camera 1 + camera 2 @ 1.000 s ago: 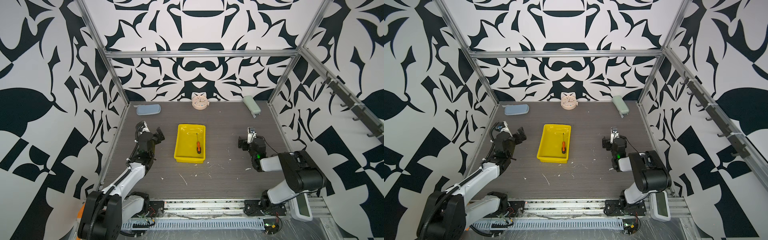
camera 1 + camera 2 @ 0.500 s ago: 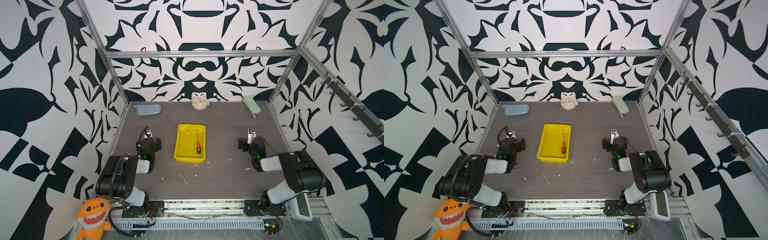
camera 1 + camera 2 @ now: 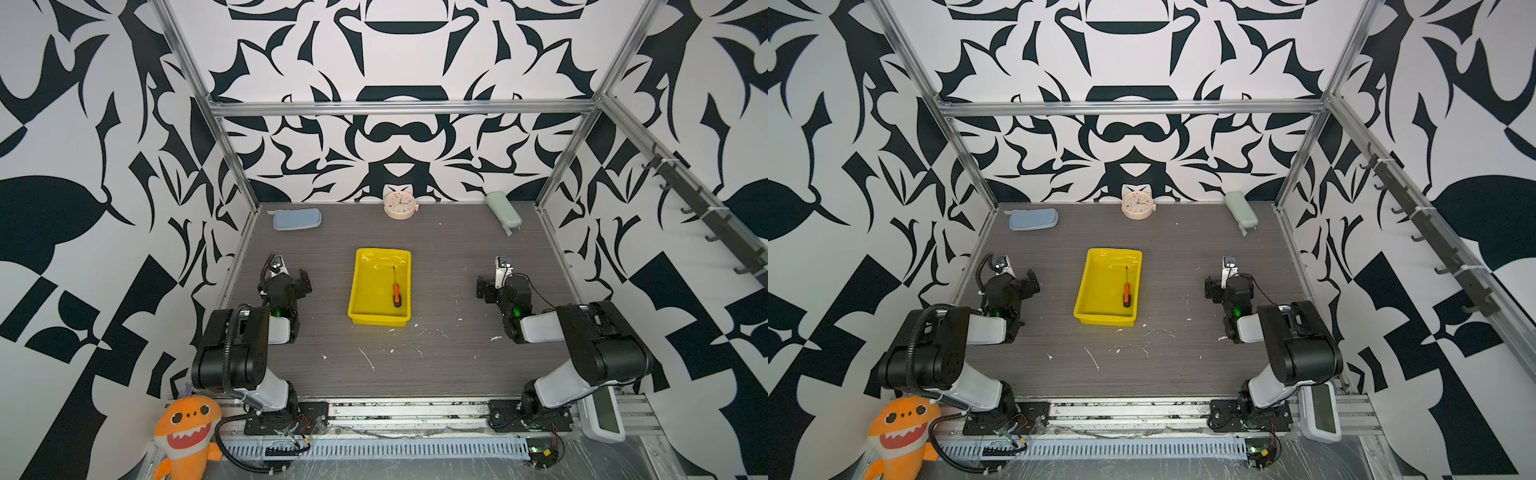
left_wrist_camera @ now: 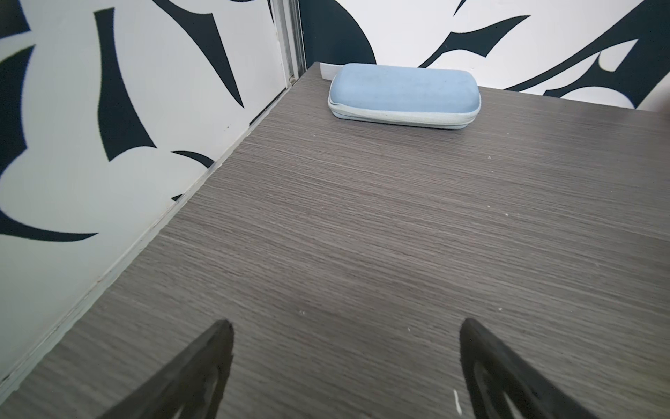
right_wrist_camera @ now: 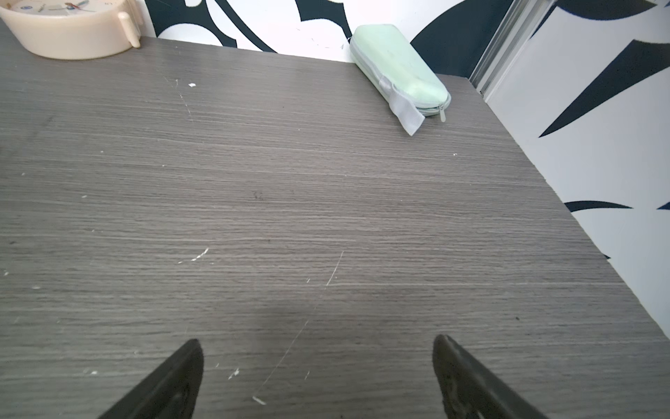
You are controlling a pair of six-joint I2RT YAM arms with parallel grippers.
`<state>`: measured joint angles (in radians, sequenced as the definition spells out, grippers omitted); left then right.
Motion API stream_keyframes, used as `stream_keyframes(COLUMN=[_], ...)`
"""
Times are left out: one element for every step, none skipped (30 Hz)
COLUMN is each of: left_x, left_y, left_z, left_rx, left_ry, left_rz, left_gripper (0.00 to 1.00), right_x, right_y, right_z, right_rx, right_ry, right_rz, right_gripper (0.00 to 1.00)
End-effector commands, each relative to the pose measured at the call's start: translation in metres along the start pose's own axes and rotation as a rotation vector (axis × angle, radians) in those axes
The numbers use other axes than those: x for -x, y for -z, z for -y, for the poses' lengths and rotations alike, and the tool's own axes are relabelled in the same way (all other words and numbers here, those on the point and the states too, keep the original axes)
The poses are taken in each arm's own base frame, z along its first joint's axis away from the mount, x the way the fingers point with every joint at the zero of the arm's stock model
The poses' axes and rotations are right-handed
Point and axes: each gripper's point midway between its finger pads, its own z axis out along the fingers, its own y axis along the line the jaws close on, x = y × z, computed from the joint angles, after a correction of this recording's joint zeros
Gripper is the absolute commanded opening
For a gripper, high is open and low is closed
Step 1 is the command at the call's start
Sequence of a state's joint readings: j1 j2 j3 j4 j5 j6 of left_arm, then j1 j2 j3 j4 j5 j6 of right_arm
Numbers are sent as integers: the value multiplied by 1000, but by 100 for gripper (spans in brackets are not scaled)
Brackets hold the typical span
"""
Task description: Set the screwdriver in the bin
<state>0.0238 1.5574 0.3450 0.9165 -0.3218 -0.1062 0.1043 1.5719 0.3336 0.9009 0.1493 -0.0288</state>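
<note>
Much open tabletop (image 3: pixel 449 365) around bin (image 3: pixel 374 286)

Screwdriver (image 3: pixel 1126 291) lies inside bin (image 3: pixel 1100 286), along the wall nearer right gripper (image 3: pixel 1221 286); bin between left gripper (image 3: pixel 1019 284) and right gripper, touching neither.

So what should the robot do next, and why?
Probably just stop: the screwdriver lies inside the yellow bin, and the left claw and right claw are open, empty and apart from it on either side.
</note>
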Motion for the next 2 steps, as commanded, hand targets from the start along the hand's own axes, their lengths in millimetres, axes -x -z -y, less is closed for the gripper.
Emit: stream_keyframes(left_x=[13,13], left_y=[-2,-2], left_z=[4,4], left_rx=[-18,-18], left_ry=[19,18], left_rz=[35,34], left_gripper=[100,100], right_x=[19,18], right_y=[0,0], right_z=[2,2], right_rx=[-8,-9], right_ry=[-21,-18], right_rz=[59,53], right_gripper=[100,100])
